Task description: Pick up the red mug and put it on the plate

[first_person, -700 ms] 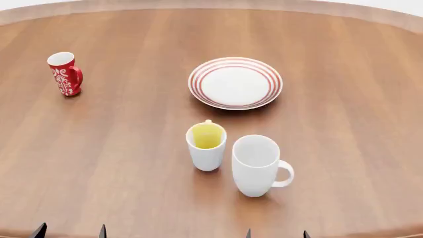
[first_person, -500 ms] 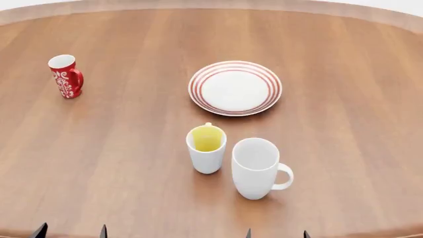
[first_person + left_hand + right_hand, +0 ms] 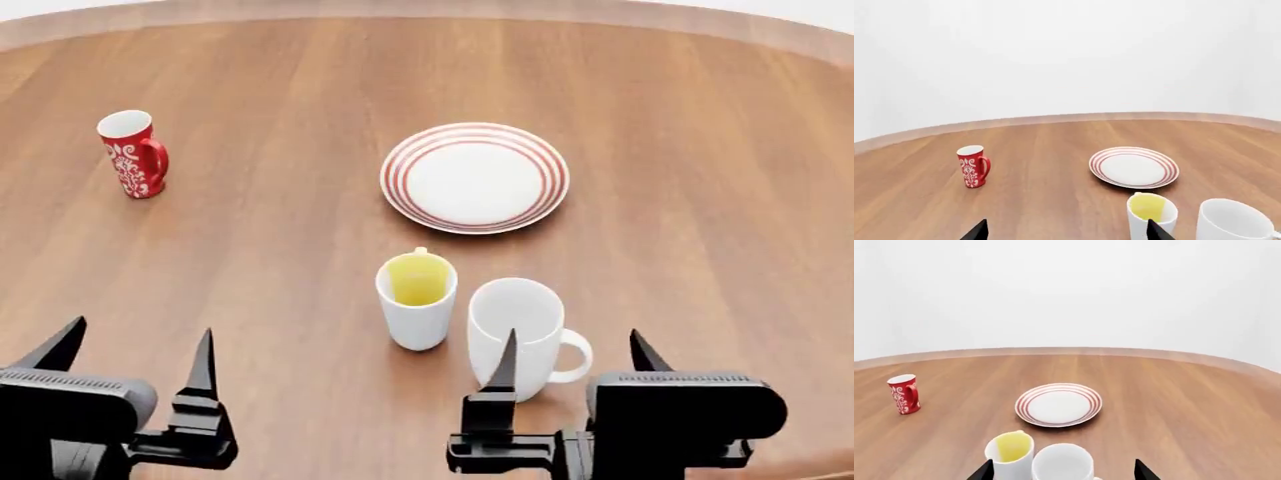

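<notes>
the red mug (image 3: pixel 132 153) stands upright at the table's (image 3: pixel 240 270) far left, well apart from the plate (image 3: pixel 475 177). the left gripper (image 3: pixel 131 352) and right gripper (image 3: pixel 574 360) hover near the front edge, fingers spread wide, holding nothing.

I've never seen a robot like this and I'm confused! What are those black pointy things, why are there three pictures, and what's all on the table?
The black pointy things are the robot's two grabbers, one on each arm: the left tool and the right tool. Both are open and hold nothing. One picture comes from a camera on the robot's head, looking down. The other two come from small cameras near each tool, looking across the table. On it stand a red mug with white flowers, a plate with red rings, a white mug with a yellow inside, and a bigger plain white mug. The red mug stands far from the plate.
</notes>
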You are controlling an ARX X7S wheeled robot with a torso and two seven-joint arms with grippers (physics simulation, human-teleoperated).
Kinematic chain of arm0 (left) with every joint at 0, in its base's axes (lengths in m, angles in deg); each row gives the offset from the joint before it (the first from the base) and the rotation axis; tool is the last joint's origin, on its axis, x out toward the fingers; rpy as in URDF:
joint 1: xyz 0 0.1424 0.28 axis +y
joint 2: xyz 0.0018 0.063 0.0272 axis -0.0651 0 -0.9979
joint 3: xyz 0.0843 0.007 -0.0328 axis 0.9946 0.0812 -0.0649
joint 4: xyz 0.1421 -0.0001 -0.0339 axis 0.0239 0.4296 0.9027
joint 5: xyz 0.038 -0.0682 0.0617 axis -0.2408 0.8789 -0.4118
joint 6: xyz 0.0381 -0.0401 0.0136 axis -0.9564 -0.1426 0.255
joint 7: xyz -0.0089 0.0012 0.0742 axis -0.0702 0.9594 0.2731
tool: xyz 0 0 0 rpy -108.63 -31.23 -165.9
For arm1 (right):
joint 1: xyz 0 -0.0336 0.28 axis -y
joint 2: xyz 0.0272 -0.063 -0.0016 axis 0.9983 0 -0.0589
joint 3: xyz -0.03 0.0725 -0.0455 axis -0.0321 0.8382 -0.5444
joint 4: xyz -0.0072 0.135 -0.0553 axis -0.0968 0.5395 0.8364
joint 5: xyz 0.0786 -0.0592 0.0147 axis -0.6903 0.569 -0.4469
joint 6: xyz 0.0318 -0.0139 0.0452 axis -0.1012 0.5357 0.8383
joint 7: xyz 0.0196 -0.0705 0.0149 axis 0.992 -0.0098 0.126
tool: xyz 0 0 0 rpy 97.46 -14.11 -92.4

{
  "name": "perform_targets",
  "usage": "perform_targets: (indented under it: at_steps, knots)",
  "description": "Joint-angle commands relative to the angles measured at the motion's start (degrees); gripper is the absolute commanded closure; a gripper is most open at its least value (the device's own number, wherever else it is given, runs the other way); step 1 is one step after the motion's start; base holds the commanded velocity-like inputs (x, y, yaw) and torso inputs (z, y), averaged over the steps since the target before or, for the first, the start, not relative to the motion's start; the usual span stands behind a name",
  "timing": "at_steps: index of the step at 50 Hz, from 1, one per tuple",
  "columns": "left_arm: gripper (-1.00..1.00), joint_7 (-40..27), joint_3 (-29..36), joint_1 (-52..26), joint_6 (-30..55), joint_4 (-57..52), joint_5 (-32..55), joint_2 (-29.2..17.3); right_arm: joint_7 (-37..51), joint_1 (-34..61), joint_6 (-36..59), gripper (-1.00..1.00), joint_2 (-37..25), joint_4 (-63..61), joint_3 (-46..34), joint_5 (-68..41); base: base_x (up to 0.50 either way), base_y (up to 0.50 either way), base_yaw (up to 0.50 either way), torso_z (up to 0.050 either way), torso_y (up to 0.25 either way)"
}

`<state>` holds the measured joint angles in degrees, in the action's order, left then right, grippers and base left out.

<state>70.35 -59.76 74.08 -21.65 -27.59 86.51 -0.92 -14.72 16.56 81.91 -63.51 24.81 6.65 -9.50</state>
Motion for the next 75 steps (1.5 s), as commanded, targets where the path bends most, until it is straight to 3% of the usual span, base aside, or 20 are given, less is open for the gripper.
perform_targets:
  at_steps: [1,10,22,38,75]
  knots:
    - [-1.00,-0.3,0.9,-6.6,11.3,-8.0,1.5,-1.5,1.3,8.6,15.6,-1.00,-2.3,-10.7,1.5,-3.5,0.00,0.00,0.00,0.000,0.000]
    - [-1.00,-0.9,0.8,-6.6,9.9,-6.7,1.6,-2.0,1.9,8.9,13.7,-1.00,-2.7,-8.5,1.3,-2.9,0.00,0.00,0.00,0.000,0.000]
    - [-1.00,-1.7,0.4,-6.3,8.8,-5.8,2.1,-2.6,8.1,16.9,15.9,-1.00,-6.1,0.8,10.5,0.1,0.00,0.00,0.00,0.000,0.000]
    - [-1.00,-2.4,0.5,-6.4,7.8,-4.3,2.8,-3.0,8.9,17.6,15.9,-1.00,-8.2,3.1,13.0,0.4,0.00,0.00,0.00,0.000,0.000]
    - [-1.00,-4.1,1.2,-6.8,8.7,-5.6,4.2,-4.3,9.1,18.0,16.2,-1.00,-8.4,4.7,11.4,-0.4,0.50,0.00,0.00,0.000,0.000]
